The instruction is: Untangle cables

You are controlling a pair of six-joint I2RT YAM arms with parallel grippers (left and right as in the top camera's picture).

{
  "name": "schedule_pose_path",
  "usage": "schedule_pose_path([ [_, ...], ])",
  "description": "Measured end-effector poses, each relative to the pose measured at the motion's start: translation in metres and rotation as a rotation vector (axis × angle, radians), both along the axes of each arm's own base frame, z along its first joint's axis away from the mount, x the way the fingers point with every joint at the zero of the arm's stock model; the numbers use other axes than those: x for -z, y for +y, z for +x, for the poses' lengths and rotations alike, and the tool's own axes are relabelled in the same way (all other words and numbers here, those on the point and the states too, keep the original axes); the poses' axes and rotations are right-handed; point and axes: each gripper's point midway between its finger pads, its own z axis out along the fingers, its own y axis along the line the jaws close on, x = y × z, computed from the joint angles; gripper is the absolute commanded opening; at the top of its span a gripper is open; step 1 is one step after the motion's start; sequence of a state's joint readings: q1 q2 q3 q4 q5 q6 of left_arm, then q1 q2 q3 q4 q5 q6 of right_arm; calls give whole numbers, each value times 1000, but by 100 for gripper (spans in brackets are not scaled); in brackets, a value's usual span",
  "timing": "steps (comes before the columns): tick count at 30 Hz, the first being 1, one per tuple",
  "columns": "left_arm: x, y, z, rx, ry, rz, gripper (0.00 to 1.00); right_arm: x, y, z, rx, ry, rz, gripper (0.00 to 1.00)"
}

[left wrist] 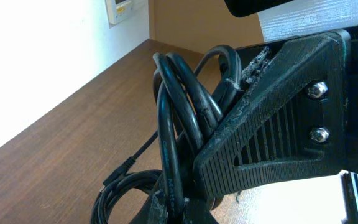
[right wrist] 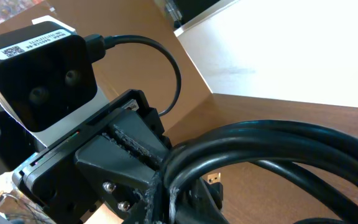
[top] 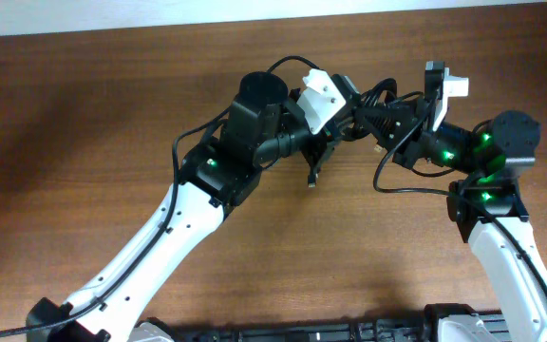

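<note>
Meeting near the wooden table's [top: 84, 142] far edge, the left gripper [top: 347, 122] and right gripper [top: 385, 125] both clamp tight on the coiled black cables [top: 376, 98], one plug end [top: 312, 179] dangling.

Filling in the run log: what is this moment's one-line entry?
cables: tangled bundle | left pincer: shut on cables | right pincer: shut on cables | status: not untangled
</note>
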State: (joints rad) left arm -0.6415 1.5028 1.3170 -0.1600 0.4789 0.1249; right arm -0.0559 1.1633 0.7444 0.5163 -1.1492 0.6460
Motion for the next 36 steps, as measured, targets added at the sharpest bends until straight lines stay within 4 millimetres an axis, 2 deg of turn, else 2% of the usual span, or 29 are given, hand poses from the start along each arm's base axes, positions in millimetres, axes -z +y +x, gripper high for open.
schedule_pose_path([
  [6, -2, 7, 6, -34, 80, -49, 0, 1, 1, -1, -10, -13, -10, 4],
  [7, -4, 12, 12, -67, 90, -60, 0, 2, 3, -5, -34, -12, -13, 4],
  [10, -7, 46, 46, -223, 110, -88, 0, 3, 6, -12, -78, -13, -18, 4],
  [12, -10, 57, 56, -275, 118, -105, 0, 3, 7, -15, -97, -14, -20, 4],
  [16, -16, 53, 53, -256, 117, -132, 0, 4, 8, -18, -116, -13, -22, 4],
  [27, -16, 52, 48, -216, 135, -135, 0, 5, 8, -19, -123, -3, -21, 4],
  [29, -15, 57, 52, -227, 139, -137, 0, 12, 3, -13, -85, 58, -13, 4],
  [32, -19, 70, 58, -250, 137, -146, 0, 39, -16, 3, 38, 247, 9, 4],
  [36, -37, 79, 52, -235, 97, -170, 0, 68, -42, 16, 191, 410, 19, 4],
])
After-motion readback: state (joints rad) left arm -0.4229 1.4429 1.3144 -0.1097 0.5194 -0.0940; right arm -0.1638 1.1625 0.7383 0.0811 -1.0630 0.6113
